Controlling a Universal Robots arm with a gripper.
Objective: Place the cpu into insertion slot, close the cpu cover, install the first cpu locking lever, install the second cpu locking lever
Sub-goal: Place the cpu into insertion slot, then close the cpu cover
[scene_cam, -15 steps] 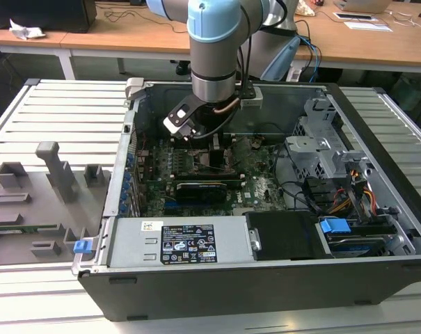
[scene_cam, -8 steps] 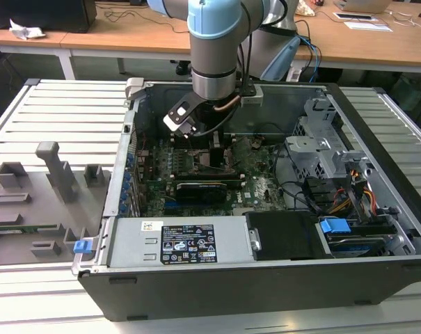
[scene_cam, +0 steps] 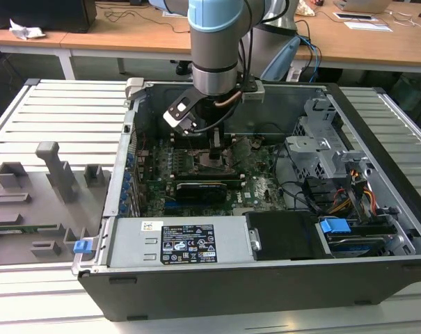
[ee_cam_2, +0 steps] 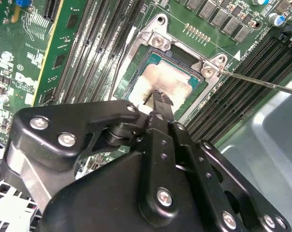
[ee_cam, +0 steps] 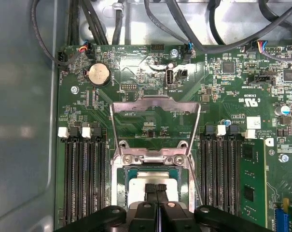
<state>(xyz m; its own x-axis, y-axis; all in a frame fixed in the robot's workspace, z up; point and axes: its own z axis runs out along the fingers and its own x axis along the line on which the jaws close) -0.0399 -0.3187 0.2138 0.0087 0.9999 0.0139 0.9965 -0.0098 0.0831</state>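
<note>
Slatted bench (scene_cam: 57, 111) is carrying the open case (scene_cam: 217, 278). Fingers (ee_cam: 149, 189) of the gripper (ee_cam: 156, 187) are sitting together, tips touching the cpu (ee_cam: 138, 179), which is lying in the insertion slot (ee_cam_2: 158, 38) mid-board. The cpu cover (ee_cam: 155, 102) is standing raised. Advisable: confirming flat seating.

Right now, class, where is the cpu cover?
In the first wrist view the cpu cover stands raised open at the insertion slot's edge, between the two memory-slot banks.

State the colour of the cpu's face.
Pale silvery-beige cpu, clearest in the second wrist view.
</note>
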